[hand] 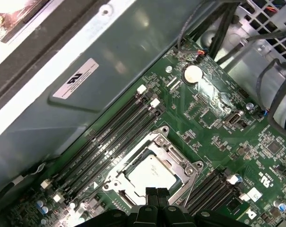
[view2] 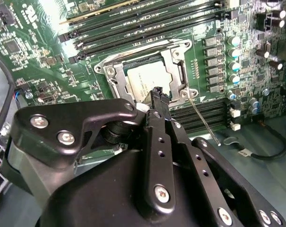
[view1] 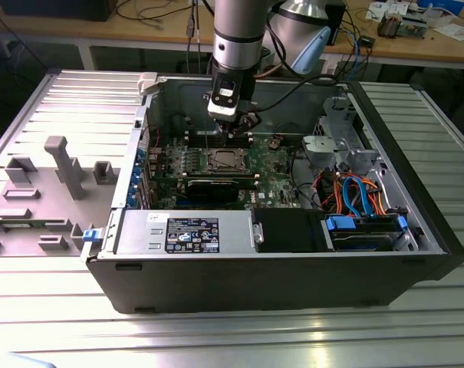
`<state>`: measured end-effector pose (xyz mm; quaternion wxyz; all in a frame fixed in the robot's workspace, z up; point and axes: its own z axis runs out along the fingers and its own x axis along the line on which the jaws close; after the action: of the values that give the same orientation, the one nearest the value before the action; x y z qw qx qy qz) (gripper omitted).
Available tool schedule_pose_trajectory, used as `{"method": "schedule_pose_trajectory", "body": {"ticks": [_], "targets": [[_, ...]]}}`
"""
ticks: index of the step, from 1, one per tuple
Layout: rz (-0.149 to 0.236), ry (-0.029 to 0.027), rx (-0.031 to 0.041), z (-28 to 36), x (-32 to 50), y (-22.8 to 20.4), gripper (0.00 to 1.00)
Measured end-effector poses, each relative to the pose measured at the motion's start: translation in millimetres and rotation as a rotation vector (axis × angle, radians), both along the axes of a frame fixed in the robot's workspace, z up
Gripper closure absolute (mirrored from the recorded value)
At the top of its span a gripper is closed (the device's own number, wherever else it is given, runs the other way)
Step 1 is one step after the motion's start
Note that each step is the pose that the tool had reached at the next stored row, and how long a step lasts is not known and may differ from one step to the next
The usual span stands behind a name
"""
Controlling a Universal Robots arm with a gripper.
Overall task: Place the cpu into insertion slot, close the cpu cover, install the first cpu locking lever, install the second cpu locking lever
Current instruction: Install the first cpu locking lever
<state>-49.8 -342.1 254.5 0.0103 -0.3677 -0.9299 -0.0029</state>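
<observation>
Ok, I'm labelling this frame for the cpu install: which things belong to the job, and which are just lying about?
Job in hand:
cpu, seated in the insertion slot
cpu cover, lying over it
locking lever, sticking out
hand, shut, just above them

Just there:
memory slots
power box
coin battery
blue cables
grey fixtures beside the case

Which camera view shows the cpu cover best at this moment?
The first wrist view: the cpu cover lies flat around the cpu, nearly all visible. In the second wrist view the gripper hides one corner of it. In the exterior view it is small.
</observation>
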Motion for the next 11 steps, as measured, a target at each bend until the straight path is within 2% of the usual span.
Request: {"method": "schedule_pose_trajectory", "body": {"ticks": [4,11], "targets": [[0.073,0.0,0.0,0.0,-0.3,0.0,0.89],[0.086,-0.0007,0.0,0.0,-8.8,-0.1,0.89]]}}
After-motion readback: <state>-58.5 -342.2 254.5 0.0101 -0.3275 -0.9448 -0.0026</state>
